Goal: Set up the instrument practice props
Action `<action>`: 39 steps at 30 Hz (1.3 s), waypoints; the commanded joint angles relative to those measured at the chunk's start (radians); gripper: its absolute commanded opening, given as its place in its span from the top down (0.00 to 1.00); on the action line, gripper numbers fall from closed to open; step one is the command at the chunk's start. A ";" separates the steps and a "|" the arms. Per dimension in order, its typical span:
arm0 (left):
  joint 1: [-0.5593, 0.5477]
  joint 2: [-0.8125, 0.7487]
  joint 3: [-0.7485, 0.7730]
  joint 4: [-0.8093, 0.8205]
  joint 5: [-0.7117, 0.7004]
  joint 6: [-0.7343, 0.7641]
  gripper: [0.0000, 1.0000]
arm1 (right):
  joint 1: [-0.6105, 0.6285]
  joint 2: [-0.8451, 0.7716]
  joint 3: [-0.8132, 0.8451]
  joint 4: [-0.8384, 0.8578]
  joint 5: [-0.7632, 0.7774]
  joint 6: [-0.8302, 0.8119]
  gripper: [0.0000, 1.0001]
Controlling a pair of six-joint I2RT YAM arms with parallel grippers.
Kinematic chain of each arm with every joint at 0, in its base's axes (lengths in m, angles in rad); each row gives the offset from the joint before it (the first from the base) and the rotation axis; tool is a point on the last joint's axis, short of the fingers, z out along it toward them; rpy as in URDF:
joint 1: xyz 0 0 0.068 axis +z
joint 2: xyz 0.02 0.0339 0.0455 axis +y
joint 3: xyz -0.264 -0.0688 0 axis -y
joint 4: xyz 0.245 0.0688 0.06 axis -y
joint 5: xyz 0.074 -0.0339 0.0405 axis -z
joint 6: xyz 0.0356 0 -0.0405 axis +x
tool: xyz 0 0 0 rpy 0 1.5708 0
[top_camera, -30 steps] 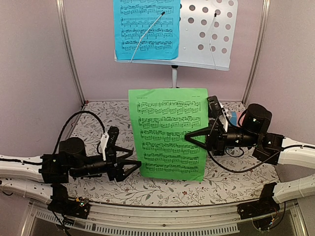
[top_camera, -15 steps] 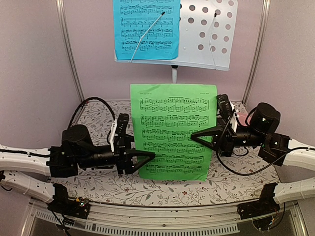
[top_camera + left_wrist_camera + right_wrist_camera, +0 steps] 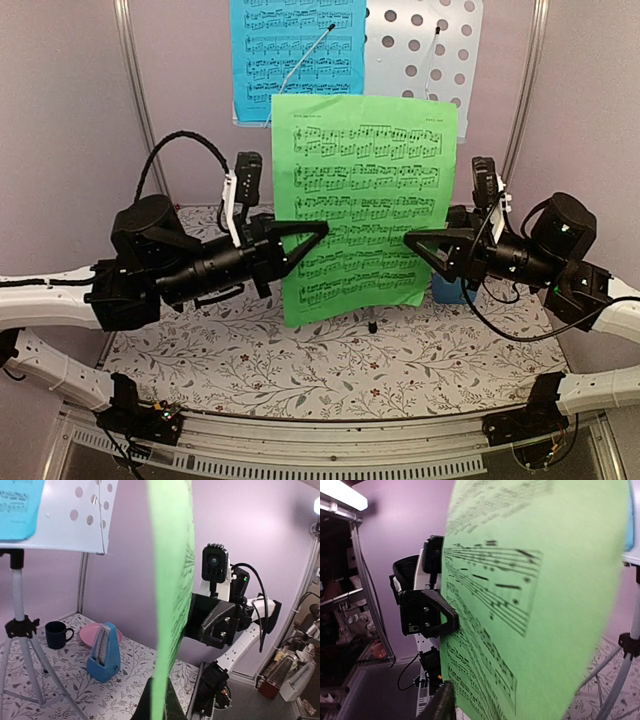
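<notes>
Above the table (image 3: 200,350), both arms reach inward, level; left gripper (image 3: 318,230) clamps the upright green sheet (image 3: 365,190), long axis vertical; right gripper's (image 3: 410,240) grip, perhaps loose, is unclear.

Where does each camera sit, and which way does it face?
Top external: above, behind the bases, looking down; both arms, left pincer and right pincer at the green music sheet.
Left wrist: faces right along the sheet's edge, metronome beyond; own fingers below.
Right wrist: faces left at the sheet's printed side; one own finger below.
Shared: the sheet; each wrist view shows the opposite arm.
</notes>
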 commanded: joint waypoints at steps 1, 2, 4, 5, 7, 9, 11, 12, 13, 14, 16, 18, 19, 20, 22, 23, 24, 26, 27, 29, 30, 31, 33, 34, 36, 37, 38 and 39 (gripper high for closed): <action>0.019 0.005 0.152 -0.156 -0.188 0.084 1.00 | 0.001 0.004 0.106 -0.065 0.274 -0.019 0.45; 0.040 0.015 0.192 -0.183 -0.184 0.086 1.00 | 0.001 0.016 0.127 -0.072 0.336 -0.024 0.43; 0.075 0.045 0.290 -0.244 -0.170 0.106 1.00 | 0.001 0.039 0.176 -0.077 0.419 -0.034 0.41; 0.090 0.067 0.339 -0.276 -0.174 0.114 1.00 | -0.001 0.052 0.200 -0.079 0.463 -0.039 0.41; 0.125 0.113 0.441 -0.348 -0.166 0.110 1.00 | -0.002 0.075 0.249 -0.081 0.539 -0.045 0.41; 0.164 0.159 0.538 -0.401 -0.137 0.083 1.00 | -0.004 0.098 0.300 -0.079 0.609 -0.048 0.41; 0.204 0.185 0.592 -0.432 -0.106 0.058 1.00 | -0.009 0.123 0.338 -0.067 0.671 -0.043 0.41; 0.219 0.208 0.644 -0.453 -0.096 0.052 1.00 | -0.012 0.137 0.356 -0.063 0.703 -0.039 0.41; 0.234 0.227 0.682 -0.472 -0.090 0.048 1.00 | -0.018 0.152 0.374 -0.056 0.726 -0.028 0.42; 0.248 0.245 0.721 -0.490 -0.081 0.047 1.00 | -0.023 0.165 0.392 -0.049 0.746 -0.023 0.42; 0.285 0.280 0.796 -0.522 -0.051 0.038 1.00 | -0.038 0.197 0.430 -0.041 0.773 -0.012 0.43; 0.319 0.313 0.868 -0.547 0.002 0.012 1.00 | -0.057 0.229 0.472 -0.038 0.797 0.002 0.44; 0.331 0.332 0.906 -0.560 0.022 0.001 1.00 | -0.066 0.243 0.489 -0.037 0.802 0.007 0.44; 0.339 0.349 0.943 -0.575 0.033 -0.009 1.00 | -0.076 0.261 0.504 -0.036 0.808 0.012 0.44; 0.349 0.382 1.011 -0.604 0.051 -0.018 1.00 | -0.096 0.281 0.531 -0.037 0.800 0.019 0.45; 0.356 0.399 1.044 -0.620 0.056 -0.029 1.00 | -0.105 0.290 0.542 -0.037 0.793 0.023 0.45; 0.362 0.415 1.074 -0.643 0.062 -0.040 1.00 | -0.112 0.299 0.554 -0.037 0.789 0.024 0.44; 0.373 0.443 1.125 -0.673 0.060 -0.067 1.00 | -0.121 0.315 0.573 -0.038 0.790 0.023 0.45; 0.380 0.453 1.147 -0.682 0.060 -0.088 1.00 | -0.125 0.321 0.581 -0.037 0.792 0.021 0.45; 0.400 0.465 1.158 -0.683 0.087 -0.131 1.00 | -0.129 0.329 0.593 -0.031 0.780 0.014 0.47; 0.406 0.467 1.157 -0.676 0.109 -0.148 1.00 | -0.130 0.331 0.594 -0.027 0.767 -0.005 0.49; 0.410 0.468 1.157 -0.670 0.128 -0.157 1.00 | -0.130 0.333 0.597 -0.028 0.759 -0.014 0.52; 0.413 0.467 1.156 -0.661 0.145 -0.164 1.00 | -0.129 0.334 0.598 -0.029 0.719 -0.030 0.58; 0.412 0.466 1.156 -0.656 0.153 -0.165 1.00 | -0.129 0.336 0.600 -0.031 0.690 -0.037 0.62; 0.414 0.466 1.156 -0.650 0.167 -0.166 1.00 | -0.129 0.340 0.602 -0.039 0.639 -0.038 0.67; 0.413 0.466 1.155 -0.647 0.174 -0.167 1.00 | -0.128 0.342 0.605 -0.043 0.618 -0.038 0.68; 0.413 0.465 1.154 -0.644 0.181 -0.172 1.00 | -0.128 0.343 0.605 -0.050 0.606 -0.037 0.70; 0.413 0.462 1.151 -0.636 0.191 -0.176 1.00 | -0.129 0.342 0.605 -0.064 0.601 -0.031 0.72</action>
